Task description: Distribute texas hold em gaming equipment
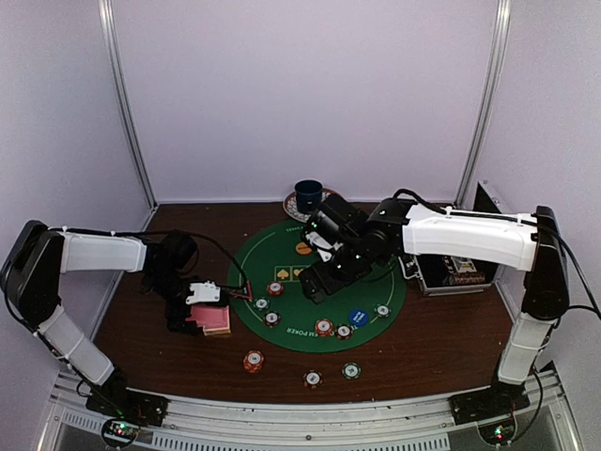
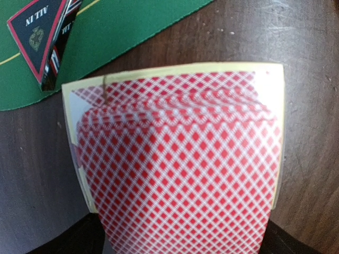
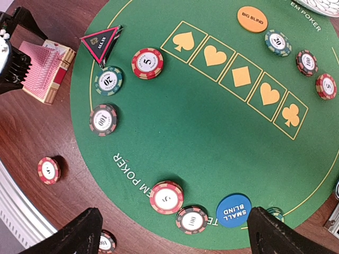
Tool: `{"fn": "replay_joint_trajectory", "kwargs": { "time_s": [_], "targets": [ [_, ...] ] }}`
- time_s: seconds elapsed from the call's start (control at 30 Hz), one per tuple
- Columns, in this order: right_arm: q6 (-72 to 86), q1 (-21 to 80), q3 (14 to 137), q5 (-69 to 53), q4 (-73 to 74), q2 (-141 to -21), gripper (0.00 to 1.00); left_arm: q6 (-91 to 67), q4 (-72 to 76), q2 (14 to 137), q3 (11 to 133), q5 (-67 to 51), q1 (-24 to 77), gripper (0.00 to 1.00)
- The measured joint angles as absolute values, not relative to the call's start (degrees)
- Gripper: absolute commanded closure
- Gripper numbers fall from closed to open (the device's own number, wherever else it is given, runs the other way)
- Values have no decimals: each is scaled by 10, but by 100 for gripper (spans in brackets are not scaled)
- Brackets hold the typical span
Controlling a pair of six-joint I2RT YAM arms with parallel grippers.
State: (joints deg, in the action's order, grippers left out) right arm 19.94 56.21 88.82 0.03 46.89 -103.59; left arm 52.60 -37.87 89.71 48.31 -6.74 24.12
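My left gripper (image 1: 202,305) stands wide astride the pink-backed cards (image 2: 175,174) just off the green mat (image 3: 201,137); closing off-centre could pinch several or scatter them. My right gripper (image 3: 175,214) hangs wide, empty, above the mat.

- A round green felt mat (image 3: 212,137) lies on the middle of the table. It is printed with a row of five yellow-outlined boxes holding suit symbols, and has white lettering along its rim.
- A dark blue cup (image 1: 308,195) stands upright on a patterned saucer (image 1: 289,208) at the mat's far edge.
- The dark wooden table (image 1: 423,338) lies under everything.
- A black case (image 1: 460,272) sits just right of the mat — contents unclear.
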Motion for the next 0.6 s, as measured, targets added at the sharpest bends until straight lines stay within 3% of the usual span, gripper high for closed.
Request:
{"fn": "replay_joint_trajectory", "kwargs": {
  "time_s": [0.27, 0.37, 0.6],
  "targets": [
    [200, 562, 876, 0, 467, -1025, 0, 526, -372, 905, 483, -69, 241, 4],
    [200, 562, 874, 0, 467, -1025, 1, 526, -372, 905, 482, -69, 241, 17],
    [200, 562, 870, 0, 465, -1024, 2, 521, -361, 905, 479, -71, 241, 60]
  ]
}}
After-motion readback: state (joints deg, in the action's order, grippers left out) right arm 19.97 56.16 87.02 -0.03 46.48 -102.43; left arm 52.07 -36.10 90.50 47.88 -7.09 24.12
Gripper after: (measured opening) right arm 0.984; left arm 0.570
